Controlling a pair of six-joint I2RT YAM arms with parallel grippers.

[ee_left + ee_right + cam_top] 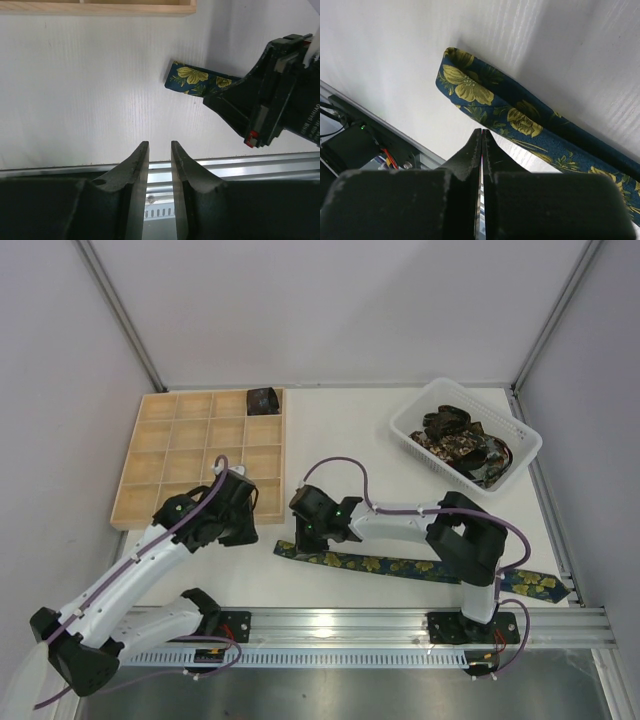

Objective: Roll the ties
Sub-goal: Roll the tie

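A navy tie (420, 568) with yellow-green flowers lies flat along the near side of the table, and its narrow end (187, 77) points left. My right gripper (304, 538) hangs just over that end. Its jaws are pressed together with nothing between them, and the tie (520, 120) lies just beyond the fingertips (482, 131). My left gripper (238, 524) hovers to the left of the tie's end, clear of it, with its jaws (160, 145) a narrow gap apart and empty. A dark rolled tie (263, 400) sits in a back cell of the wooden tray. More dark ties (460, 445) are heaped in the basket.
The pale wooden grid tray (160, 465) fills the back left, close behind my left gripper. The white slotted basket (402, 426) stands at the back right. A metal rail (380, 620) runs along the near edge. The right arm's black wrist (275, 100) crowds the left wrist view.
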